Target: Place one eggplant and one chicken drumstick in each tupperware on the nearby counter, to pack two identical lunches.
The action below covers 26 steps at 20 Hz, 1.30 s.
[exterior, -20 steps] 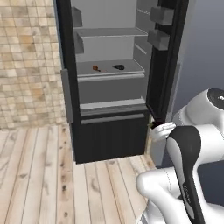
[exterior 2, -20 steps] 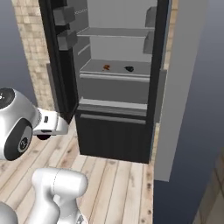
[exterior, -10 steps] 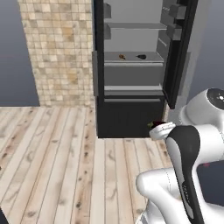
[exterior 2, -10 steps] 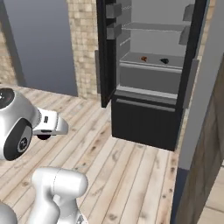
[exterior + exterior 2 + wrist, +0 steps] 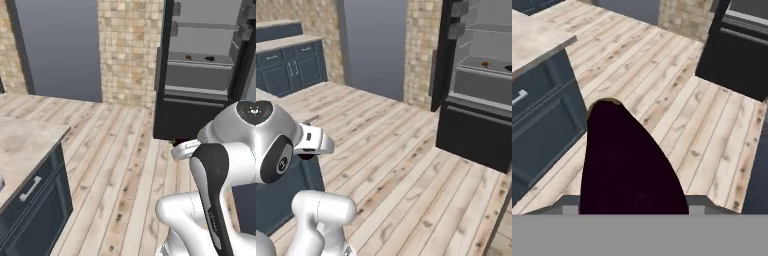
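Observation:
A dark purple eggplant [image 5: 628,165] rises from the bottom of the hand view, its tip pointing up. My gripper [image 5: 632,206] is shut on it, and the eggplant hides the fingertips. The hand hovers over the wooden floor beside the counter [image 5: 534,37], whose beige stone corner also shows in the left base view [image 5: 22,142]. On a shelf of the open fridge [image 5: 205,80] lie a brownish chicken drumstick [image 5: 189,57] and a second dark eggplant [image 5: 210,59]. The tupperware is out of view, apart from a grey sliver [image 5: 1,183] on the counter's left edge, too small to identify.
The island's dark blue drawer front with a silver handle [image 5: 31,188] faces the floor. A brick wall and a grey door [image 5: 60,45] stand behind. Stepped blue counters [image 5: 286,60] line the far wall. Bare wooden floor [image 5: 406,165] lies between island and fridge.
The whole picture has swung: the camera turned away from the fridge, which slid to the right of both base views. The island counter has come into view at the left.

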{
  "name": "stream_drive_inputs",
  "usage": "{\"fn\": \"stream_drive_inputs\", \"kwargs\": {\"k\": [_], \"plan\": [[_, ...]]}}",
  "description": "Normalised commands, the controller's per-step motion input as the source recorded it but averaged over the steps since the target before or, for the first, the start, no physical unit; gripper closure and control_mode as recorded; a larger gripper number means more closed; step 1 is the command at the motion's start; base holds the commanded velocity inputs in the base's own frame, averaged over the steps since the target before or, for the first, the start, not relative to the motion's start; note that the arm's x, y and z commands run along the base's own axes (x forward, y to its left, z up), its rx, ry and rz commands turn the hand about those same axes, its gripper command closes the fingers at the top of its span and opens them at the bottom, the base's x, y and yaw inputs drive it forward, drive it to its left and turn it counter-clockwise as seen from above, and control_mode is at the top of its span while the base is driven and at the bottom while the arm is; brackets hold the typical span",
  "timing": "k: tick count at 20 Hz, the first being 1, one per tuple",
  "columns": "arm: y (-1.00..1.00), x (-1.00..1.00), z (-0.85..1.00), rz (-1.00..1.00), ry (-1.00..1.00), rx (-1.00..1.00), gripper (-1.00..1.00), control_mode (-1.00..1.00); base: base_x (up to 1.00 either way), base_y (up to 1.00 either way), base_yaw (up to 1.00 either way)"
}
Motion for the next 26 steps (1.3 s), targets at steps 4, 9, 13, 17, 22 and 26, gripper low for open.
{"fn": "stream_drive_inputs", "kwargs": {"k": [4,9,13,17,22,26], "plan": [[0.00,0.00,0.00,0.00,0.00,0.00,1.00,1.00,-0.98,0.48,0.49],[0.00,0.00,0.00,0.00,0.00,0.00,1.00,1.00,-0.78,0.60,0.50],[0.00,0.00,0.00,0.00,0.00,0.00,1.00,1.00,-0.34,0.61,0.56],[0.00,0.00,0.00,0.00,0.00,0.00,1.00,1.00,-0.09,0.69,0.59],[0.00,0.00,0.00,0.00,0.00,0.00,1.00,1.00,0.24,0.30,0.53],[0.00,0.00,0.00,0.00,0.00,0.00,1.00,1.00,0.73,-0.05,0.42]]}}
